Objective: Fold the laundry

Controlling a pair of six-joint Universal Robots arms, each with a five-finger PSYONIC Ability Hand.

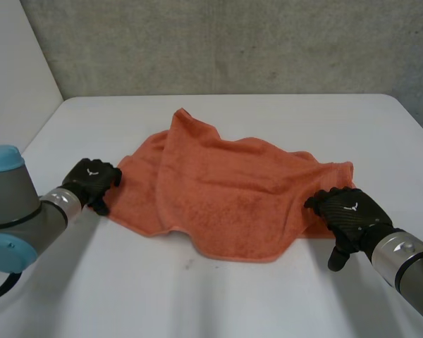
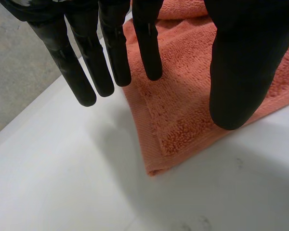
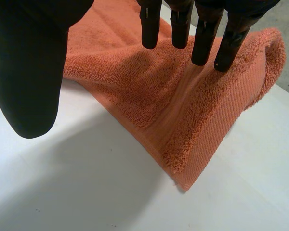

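The towel (image 1: 233, 197) — judged soft, light and limp — is best pinched at its hemmed corners, where the left hand (image 1: 92, 179) and right hand (image 1: 349, 211) are held open.

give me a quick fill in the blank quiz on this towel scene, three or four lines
1. The towel is ____ in colour.
2. It lies on a ____ table.
3. The left hand, with its fingers straight and its thumb apart, is ____ rather than shut.
4. The right hand is at a ____ of the towel, not its middle.
Missing words: orange; white; open; corner.
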